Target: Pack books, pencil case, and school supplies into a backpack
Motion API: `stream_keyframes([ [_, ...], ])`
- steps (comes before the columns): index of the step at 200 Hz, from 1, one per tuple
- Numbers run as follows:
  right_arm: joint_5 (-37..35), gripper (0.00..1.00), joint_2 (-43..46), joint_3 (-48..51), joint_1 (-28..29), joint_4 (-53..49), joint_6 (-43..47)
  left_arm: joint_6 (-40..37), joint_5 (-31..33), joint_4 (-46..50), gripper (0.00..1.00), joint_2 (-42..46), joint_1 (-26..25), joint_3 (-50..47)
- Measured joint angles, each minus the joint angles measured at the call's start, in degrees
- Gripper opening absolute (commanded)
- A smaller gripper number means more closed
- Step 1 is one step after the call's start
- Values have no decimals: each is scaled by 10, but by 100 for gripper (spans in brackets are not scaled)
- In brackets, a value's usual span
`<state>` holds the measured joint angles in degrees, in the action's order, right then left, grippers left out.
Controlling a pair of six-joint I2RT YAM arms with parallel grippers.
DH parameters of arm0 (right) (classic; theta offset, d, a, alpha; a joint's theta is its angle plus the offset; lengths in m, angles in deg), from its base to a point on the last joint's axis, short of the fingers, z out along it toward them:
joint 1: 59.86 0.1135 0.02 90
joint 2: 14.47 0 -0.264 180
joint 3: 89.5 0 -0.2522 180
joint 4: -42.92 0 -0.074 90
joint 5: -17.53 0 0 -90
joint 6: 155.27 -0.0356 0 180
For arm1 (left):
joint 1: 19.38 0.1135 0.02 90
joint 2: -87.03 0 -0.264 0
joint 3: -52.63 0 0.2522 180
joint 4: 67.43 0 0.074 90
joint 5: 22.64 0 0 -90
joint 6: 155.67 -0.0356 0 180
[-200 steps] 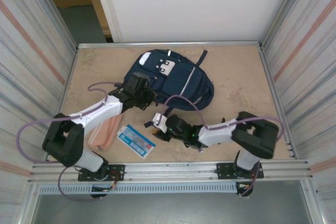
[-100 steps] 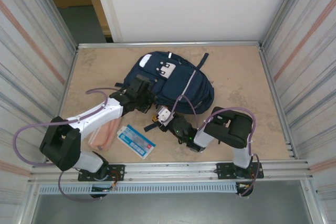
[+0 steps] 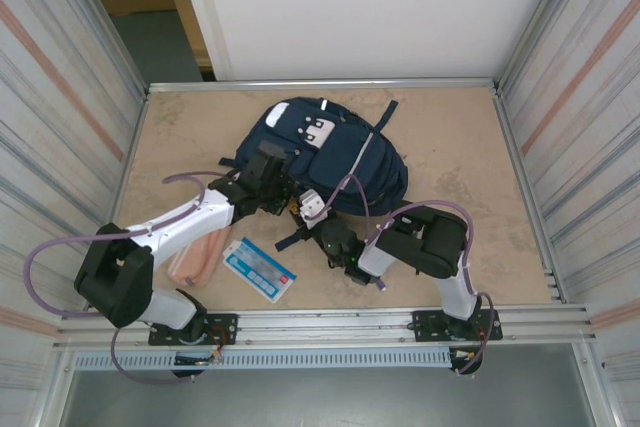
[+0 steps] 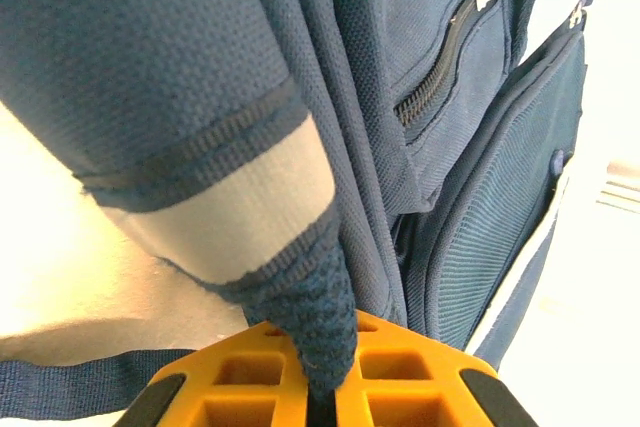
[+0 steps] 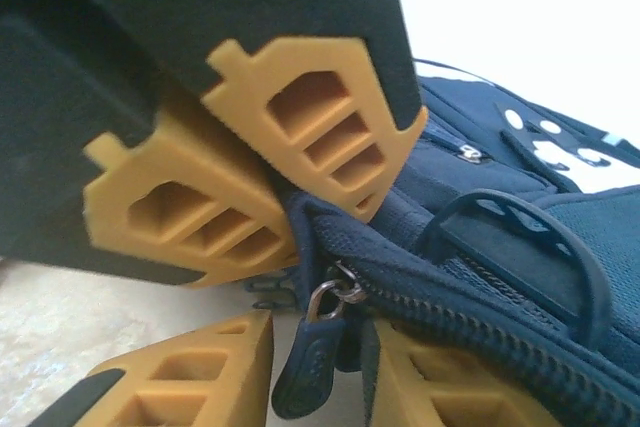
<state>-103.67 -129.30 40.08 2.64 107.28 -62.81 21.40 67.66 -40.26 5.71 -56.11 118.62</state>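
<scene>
Left gripper clamps a fold of backpack fabric. Right gripper, jaws nearly closed, flanks the zipper pull; I cannot tell if it grips. Booklet and pencil case lie near-left.

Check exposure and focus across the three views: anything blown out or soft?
Top external: even light, sharp, the backpack reads clearly with soft shadows. Left wrist: fabric weave crisp, background behind it blown out white. Right wrist: top-right background overexposed, orange fingers at the bottom edge soft, zipper pull fairly sharp.
</scene>
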Motion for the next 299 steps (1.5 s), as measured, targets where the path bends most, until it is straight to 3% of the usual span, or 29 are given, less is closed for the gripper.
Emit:
stream_keyframes([
  [40, -41, 7, -12, -12, 5, 1, -27, 13, -1, -14, 7, 0, 0, -9],
  [73, -50, 0, -13, -12, 11, -1, -37, 17, -1, -17, 6, 0, 0, -13],
  [170, -59, 0, 20, 31, 35, -16, -70, 8, -26, -2, 6, 0, 8, -22],
  [270, -52, 0, 212, 78, 38, -341, -246, -34, 5, 0, 3, -24, 33, -22],
  [299, -52, 0, 266, 98, 33, -407, -290, -78, 12, -12, 1, -31, 49, -22],
])
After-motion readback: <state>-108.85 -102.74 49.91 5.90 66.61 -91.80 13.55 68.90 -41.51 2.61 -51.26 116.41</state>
